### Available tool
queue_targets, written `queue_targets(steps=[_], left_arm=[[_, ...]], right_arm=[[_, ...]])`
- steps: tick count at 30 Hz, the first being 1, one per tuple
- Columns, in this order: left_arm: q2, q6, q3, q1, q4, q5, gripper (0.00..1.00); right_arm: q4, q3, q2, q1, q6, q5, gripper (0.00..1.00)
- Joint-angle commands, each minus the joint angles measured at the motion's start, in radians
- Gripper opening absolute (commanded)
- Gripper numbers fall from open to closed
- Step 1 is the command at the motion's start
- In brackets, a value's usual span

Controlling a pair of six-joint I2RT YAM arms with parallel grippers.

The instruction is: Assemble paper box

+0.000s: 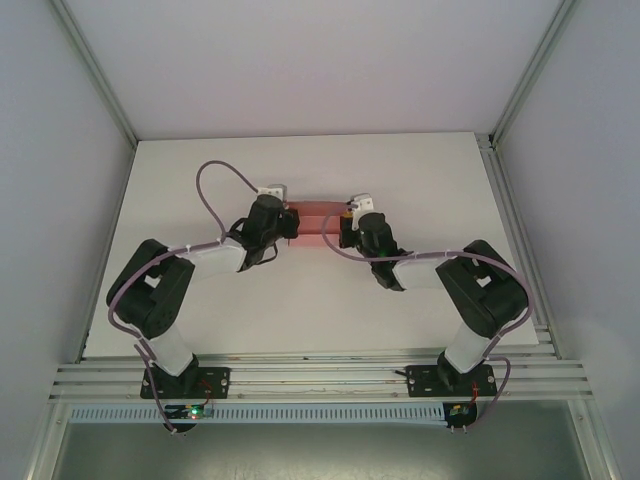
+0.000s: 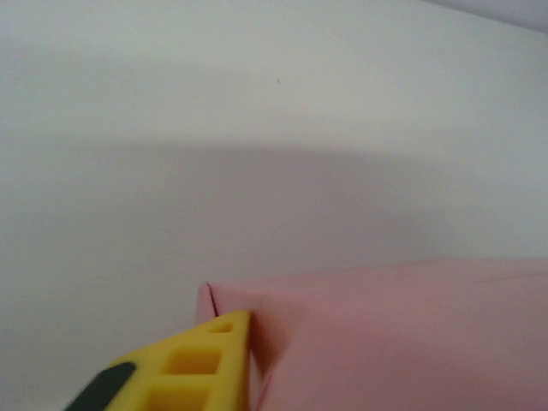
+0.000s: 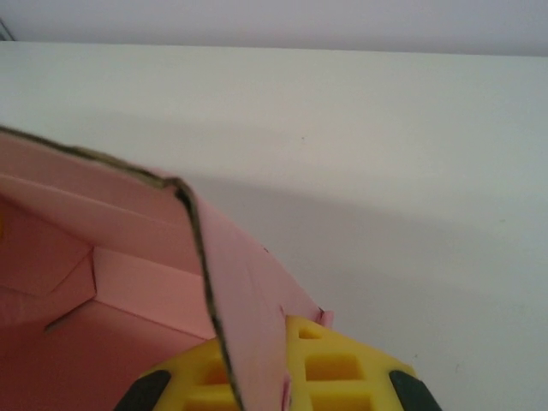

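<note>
- Catches the paper box [image 1: 316, 222] midway through assembly, spanning the gap between the left gripper [image 1: 293, 222] and the right gripper [image 1: 343, 228], on or just above the white table [image 1: 300, 300], hard to tell which
- Shows walls already raised and a corner flap folded inward on the inner side of the right gripper; leaves, by judgement, the top still open and the closing flaps yet to tuck
- Pinches one upright wall edge between the right gripper's yellow fingers [image 3: 372, 351], clamped on the card
- Presses a single yellow finger [image 2: 224, 368] of the left gripper against a folded box corner; cannot tell whether those jaws stand open or closed
- Looks thin, pink, creased, dark along the cut edge, likely to buckle under a hard squeeze
</note>
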Motion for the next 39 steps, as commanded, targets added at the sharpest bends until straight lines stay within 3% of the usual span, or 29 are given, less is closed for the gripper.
queue_targets(steps=[1,3,6,8,9,10,16,22,26,31,39], left_arm=[[-0.035,0.027,-0.035,-0.030,-0.052,0.090,0.22],[-0.076,0.034,-0.073,-0.033,-0.029,0.098,0.35],[-0.142,0.049,-0.063,-0.035,-0.142,0.064,0.55],[-0.184,0.049,-0.053,-0.035,-0.222,0.045,0.76],[-0.205,0.051,-0.055,-0.036,-0.249,0.052,0.98],[-0.227,0.039,-0.053,-0.036,-0.281,0.051,1.00],[-0.356,-0.061,-0.025,-0.037,-0.529,-0.037,1.00],[-0.571,-0.109,-0.049,-0.039,-0.537,0.097,1.00],[-0.668,-0.169,-0.032,-0.036,-0.578,-0.044,1.00],[-0.577,-0.335,0.050,-0.027,-0.748,-0.208,1.00],[-0.320,-0.423,0.049,0.008,-0.645,-0.085,1.00]], right_arm=[[0.005,-0.051,-0.013,0.058,-0.042,-0.013,0.00],[-0.006,-0.067,-0.026,0.062,-0.049,0.011,0.00],[-0.015,-0.090,-0.052,0.068,-0.060,0.038,0.00],[-0.029,-0.099,-0.068,0.073,-0.068,0.046,0.00],[-0.036,-0.102,-0.071,0.077,-0.074,0.046,0.00],[-0.039,-0.105,-0.072,0.084,-0.077,0.060,0.00],[-0.061,-0.113,-0.063,0.111,-0.088,0.102,0.00],[-0.071,-0.123,-0.089,0.123,-0.095,0.102,0.00],[-0.067,-0.129,-0.097,0.138,-0.100,0.110,0.00],[-0.022,-0.148,-0.095,0.171,-0.136,0.149,0.00],[0.005,-0.172,-0.091,0.194,-0.149,0.166,0.00]])
